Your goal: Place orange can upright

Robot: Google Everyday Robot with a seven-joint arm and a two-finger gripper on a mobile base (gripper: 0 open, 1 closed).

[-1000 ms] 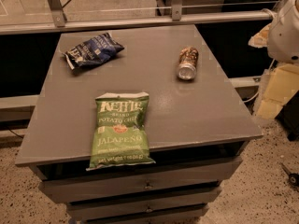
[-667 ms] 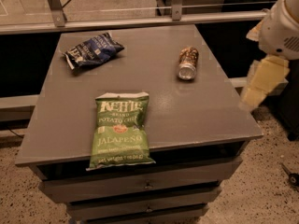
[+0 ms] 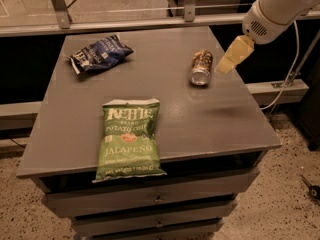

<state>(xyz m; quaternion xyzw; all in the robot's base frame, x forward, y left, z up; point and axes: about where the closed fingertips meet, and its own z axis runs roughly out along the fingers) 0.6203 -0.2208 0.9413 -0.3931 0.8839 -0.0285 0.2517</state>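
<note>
Orange can (image 3: pixel 202 67) is down on its side on the desk (image 3: pixel 215 119), in the right half, closer to the far right corner than to the near edge. Not upright yet.

Long axis runs roughly from far edge to near edge, skewed a little. Silver end faces the near edge and the other end faces the far edge. Coppery side with pale mottling faces up.

My pincer (image 3: pixel 226 63) sits just right of the can, over the desk's right edge. It angles down and left from the white arm housing (image 3: pixel 277 9), tip pointing at the can's near end. A narrow gap shows between tip and can, so no contact. Can't tell whether the pincer is apart or together from this angle.

Other items on the desk:
- Green Jalapeño chip bag (image 3: pixel 130 139) lies flat at the near edge, left of centre, its bottom overhanging the edge a bit.
- Dark blue chip bag (image 3: pixel 100 54) is near the far left corner.

Both bags are well apart from the can. Drawers (image 3: pixel 157 199) are below the desk top.
</note>
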